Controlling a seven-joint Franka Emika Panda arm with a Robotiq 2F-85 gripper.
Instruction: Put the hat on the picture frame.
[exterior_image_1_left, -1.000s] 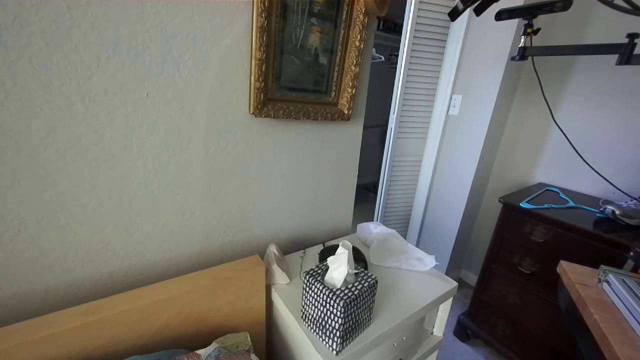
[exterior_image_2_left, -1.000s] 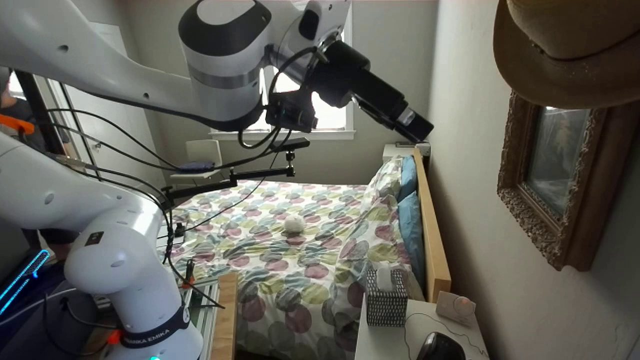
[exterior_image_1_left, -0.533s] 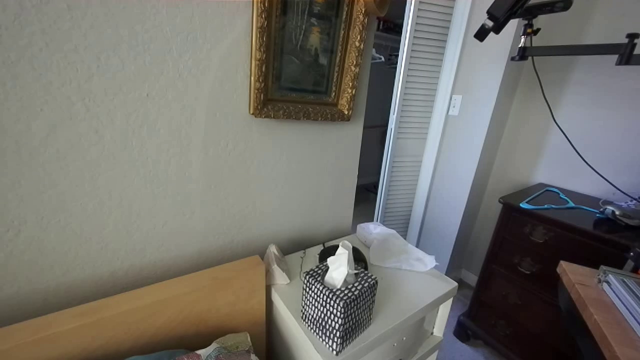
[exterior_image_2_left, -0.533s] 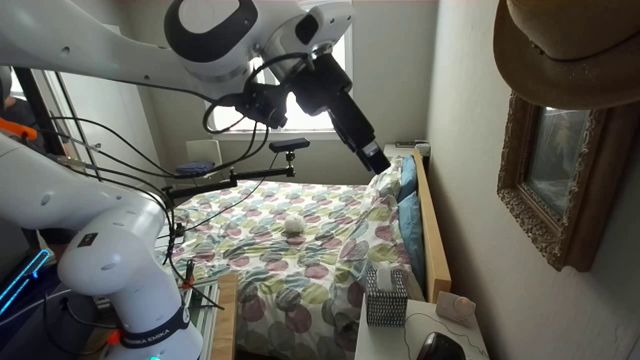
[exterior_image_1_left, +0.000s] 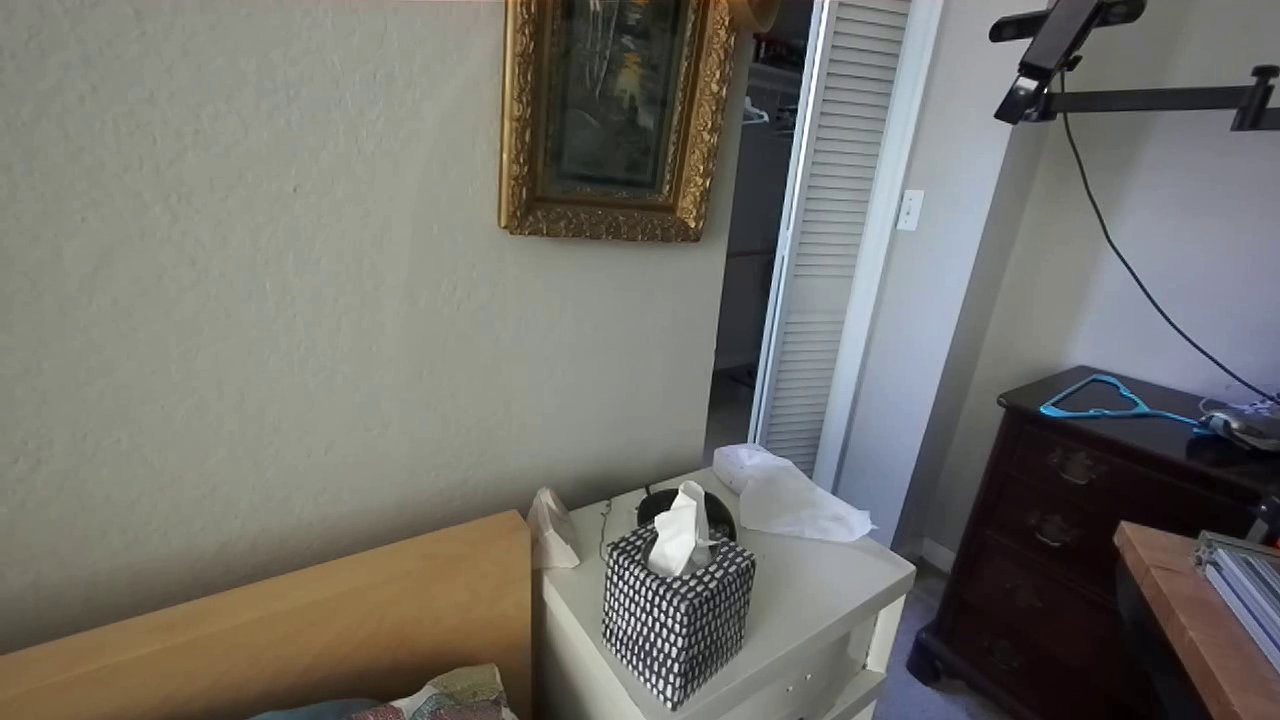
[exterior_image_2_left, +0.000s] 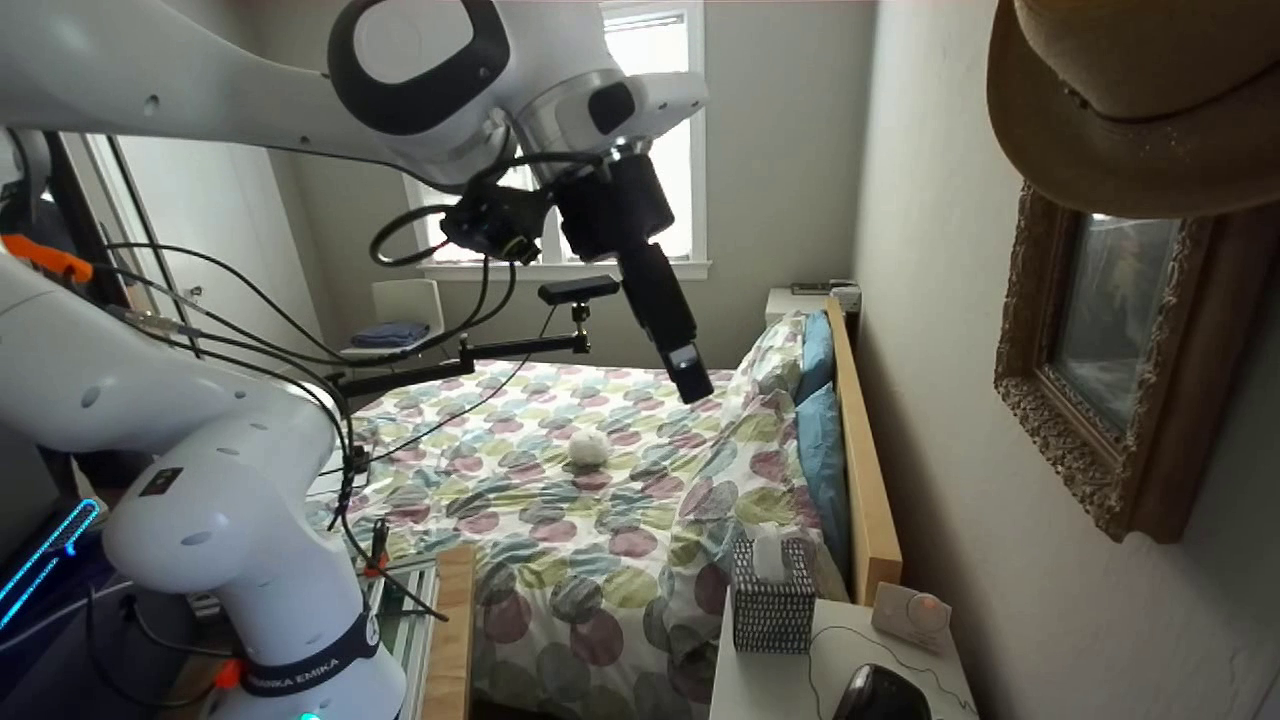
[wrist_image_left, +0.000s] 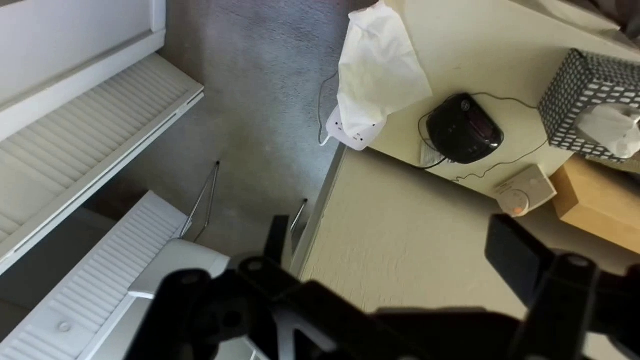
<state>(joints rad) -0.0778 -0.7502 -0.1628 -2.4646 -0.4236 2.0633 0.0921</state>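
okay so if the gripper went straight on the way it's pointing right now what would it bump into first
Most likely the white nightstand: the gripper slants down toward it in both exterior views. Depth is unclear, so the white sheet or tissue box on it might come first.

Tan hat (exterior_image_2_left: 1150, 90), gold frame (exterior_image_1_left: 605, 219), white-flecked box (exterior_image_1_left: 680, 620)

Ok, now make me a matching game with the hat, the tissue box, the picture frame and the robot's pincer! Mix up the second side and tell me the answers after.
1 hat
2 tissue box
3 picture frame
4 pincer

A open, holding nothing
B gold, on the wall
C tan, with a wide brim
D on the white nightstand

Right pairs: 1-C, 2-D, 3-B, 4-A
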